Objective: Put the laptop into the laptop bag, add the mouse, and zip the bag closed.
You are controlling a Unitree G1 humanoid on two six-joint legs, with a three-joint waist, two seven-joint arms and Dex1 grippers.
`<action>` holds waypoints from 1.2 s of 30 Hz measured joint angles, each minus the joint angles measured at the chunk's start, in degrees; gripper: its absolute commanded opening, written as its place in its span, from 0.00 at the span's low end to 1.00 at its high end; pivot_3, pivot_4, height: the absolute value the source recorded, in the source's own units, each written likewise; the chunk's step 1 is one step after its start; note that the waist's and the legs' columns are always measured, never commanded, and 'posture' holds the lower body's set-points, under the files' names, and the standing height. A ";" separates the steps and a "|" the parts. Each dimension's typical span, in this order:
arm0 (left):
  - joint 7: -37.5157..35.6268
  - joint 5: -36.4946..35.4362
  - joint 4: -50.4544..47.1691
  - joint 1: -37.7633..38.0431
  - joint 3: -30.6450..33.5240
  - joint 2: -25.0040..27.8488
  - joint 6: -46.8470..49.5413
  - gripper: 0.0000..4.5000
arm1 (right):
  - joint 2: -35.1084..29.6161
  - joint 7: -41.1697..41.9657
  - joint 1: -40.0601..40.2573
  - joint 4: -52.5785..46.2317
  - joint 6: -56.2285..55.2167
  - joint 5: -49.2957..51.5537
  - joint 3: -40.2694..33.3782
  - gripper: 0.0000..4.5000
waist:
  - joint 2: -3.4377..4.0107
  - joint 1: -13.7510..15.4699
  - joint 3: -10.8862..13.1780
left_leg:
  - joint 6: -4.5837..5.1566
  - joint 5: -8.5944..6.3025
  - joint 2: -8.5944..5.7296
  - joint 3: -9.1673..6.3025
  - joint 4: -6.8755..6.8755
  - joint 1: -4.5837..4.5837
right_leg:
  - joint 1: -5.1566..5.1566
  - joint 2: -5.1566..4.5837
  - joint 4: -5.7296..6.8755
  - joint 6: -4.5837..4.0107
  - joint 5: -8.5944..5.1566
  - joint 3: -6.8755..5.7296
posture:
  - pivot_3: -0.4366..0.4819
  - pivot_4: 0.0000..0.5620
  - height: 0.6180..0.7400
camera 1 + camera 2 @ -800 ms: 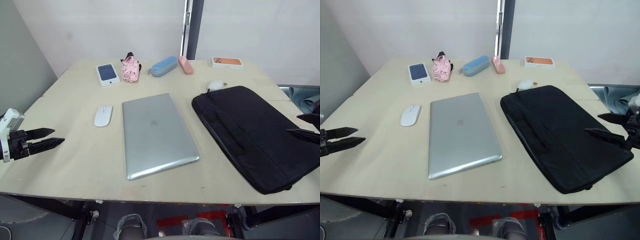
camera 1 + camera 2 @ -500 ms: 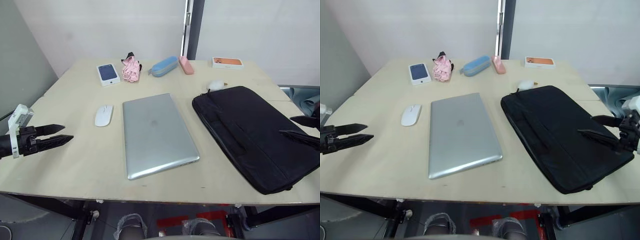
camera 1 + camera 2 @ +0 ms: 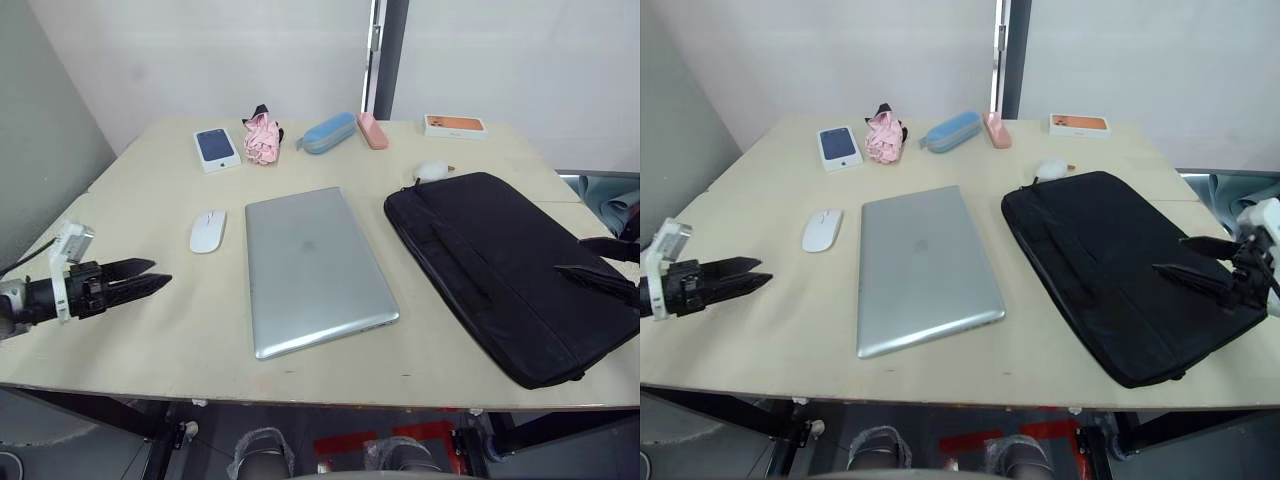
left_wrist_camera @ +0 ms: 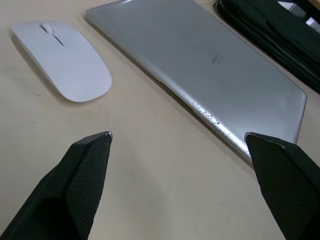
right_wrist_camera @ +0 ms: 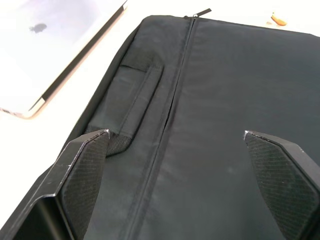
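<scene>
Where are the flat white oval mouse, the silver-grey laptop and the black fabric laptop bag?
Flat white oval mouse [image 3: 207,231]: left eye view, middle of its top.
Silver-grey laptop [image 3: 313,265]: left eye view, centre of the closed lid.
Black fabric laptop bag [image 3: 1120,265]: right eye view, middle of its upper face.

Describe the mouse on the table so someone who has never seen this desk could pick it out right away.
Start at the big silver laptop lying closed in the middle of the table. Just off its left edge, near the far corner, lies the mouse. It is a flat, smooth white oval, unlike the puffier white lump by the black bag on the other side.
</scene>
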 measured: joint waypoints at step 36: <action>28.41 -7.70 14.36 -22.52 -1.30 -22.77 28.80 1.00 | 33.84 -18.63 -51.55 34.93 -17.42 -41.45 57.95 0.02 | 0.18 -0.48 -0.17 | -0.28 0.45 -0.44 -0.36 0.25 0.02 | 0.05 -0.40 0.76 -0.02 0.00 -0.20 | 0.48 0.27 1.00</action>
